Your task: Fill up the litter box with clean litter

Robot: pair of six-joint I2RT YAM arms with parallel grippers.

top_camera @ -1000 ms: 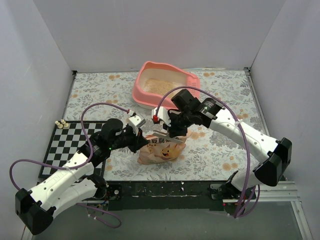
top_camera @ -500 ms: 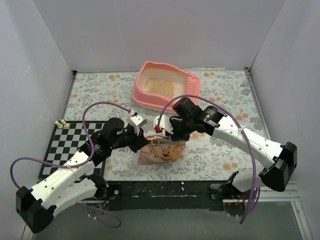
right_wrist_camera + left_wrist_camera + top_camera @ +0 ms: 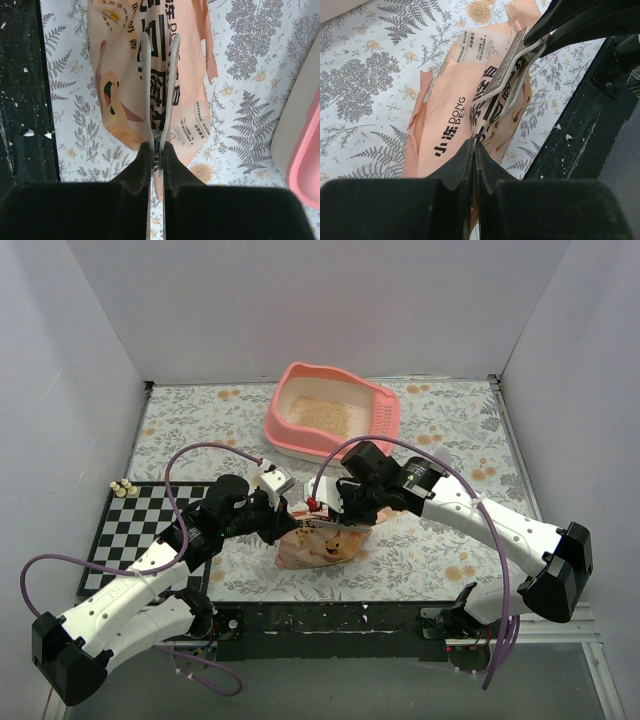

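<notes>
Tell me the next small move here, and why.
Probably lower the open grey clip over the bag's top edge and close it. The right hand is shut on it over the orange bag, whose torn edge the left hand pinches. The bag stands upright, short of the litter box; the closed clip would seal it.

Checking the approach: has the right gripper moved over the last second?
Yes. In the top view the right gripper has come toward the table's near edge and slightly left, farther from the litter box.
</notes>
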